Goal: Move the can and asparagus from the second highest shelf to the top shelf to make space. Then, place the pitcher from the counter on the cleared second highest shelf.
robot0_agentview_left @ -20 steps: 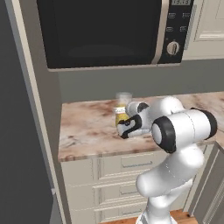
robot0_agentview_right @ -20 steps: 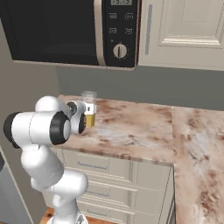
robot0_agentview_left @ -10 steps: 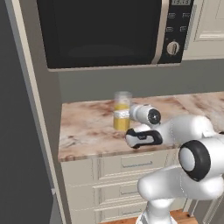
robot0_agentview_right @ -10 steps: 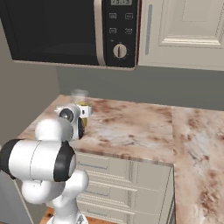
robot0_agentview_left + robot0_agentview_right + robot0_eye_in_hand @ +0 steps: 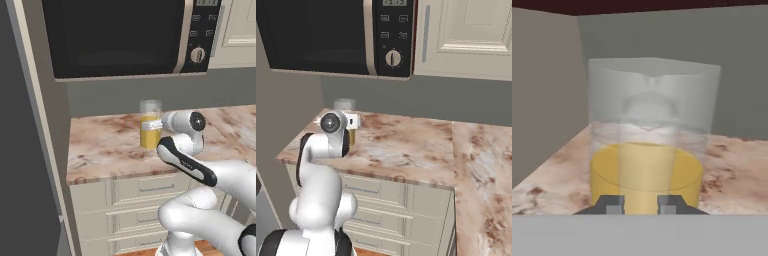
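The pitcher [image 5: 150, 131] is held upright just above the counter [image 5: 102, 147] under the microwave, clear and half full of orange-yellow liquid. It also shows behind my wrist in the right base view as the pitcher [image 5: 344, 104]. My gripper [image 5: 161, 124] sits right against its right side. In the hand view the pitcher [image 5: 647, 140] looms very close. There my gripper [image 5: 641, 205] is shut, its tips close together in front of the pitcher's base, far narrower than the pitcher. The tips hold it by its handle. The can, the asparagus and both shelves are out of view.
A black microwave [image 5: 115, 37] hangs low over the counter [image 5: 406, 145]. Cream drawers [image 5: 145, 187] run below the counter's edge. An upper cabinet [image 5: 466, 35] is at the right, and a tall grey panel [image 5: 25, 150] closes the left side.
My arm has swung: the elbow dropped from beside the pitcher to low on the right in the left base view. The hand stays by the pitcher, which has been lifted a little. The gripper stays shut.
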Robot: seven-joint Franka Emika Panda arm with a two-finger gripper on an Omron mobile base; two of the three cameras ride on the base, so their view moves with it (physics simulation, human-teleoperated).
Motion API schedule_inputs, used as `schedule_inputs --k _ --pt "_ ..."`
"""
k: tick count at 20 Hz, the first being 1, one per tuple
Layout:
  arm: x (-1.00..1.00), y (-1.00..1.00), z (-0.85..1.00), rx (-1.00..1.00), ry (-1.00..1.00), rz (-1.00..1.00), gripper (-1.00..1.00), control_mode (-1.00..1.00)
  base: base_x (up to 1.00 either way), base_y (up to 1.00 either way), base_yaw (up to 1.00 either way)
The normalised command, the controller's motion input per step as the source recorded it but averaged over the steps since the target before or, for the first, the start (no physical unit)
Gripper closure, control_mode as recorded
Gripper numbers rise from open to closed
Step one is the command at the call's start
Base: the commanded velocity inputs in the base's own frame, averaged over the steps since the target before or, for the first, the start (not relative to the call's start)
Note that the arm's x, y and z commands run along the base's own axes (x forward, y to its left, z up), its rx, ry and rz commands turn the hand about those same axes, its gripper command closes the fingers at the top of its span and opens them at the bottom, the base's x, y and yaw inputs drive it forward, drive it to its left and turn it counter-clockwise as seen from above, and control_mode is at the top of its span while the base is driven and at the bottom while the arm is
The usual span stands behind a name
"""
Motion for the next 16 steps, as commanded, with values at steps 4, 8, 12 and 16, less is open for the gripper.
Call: schedule_inputs --k 4,8,12,16 --pt "-0.66 0.0 0.41 -0.13 0.15 0.0 1.0 -1.0 0.0 0.0 0.0" --pt "-0.95 0.0 0.05 -0.17 -0.01 0.0 1.0 -1.0 0.0 0.0 0.0" --pt "-1.0 -0.1 0.0 -0.1 -0.26 0.0 1.0 -1.0 0.0 0.0 0.0" --pt "-1.0 -0.17 0.07 -0.02 -0.47 0.0 1.0 -1.0 0.0 0.0 0.0"
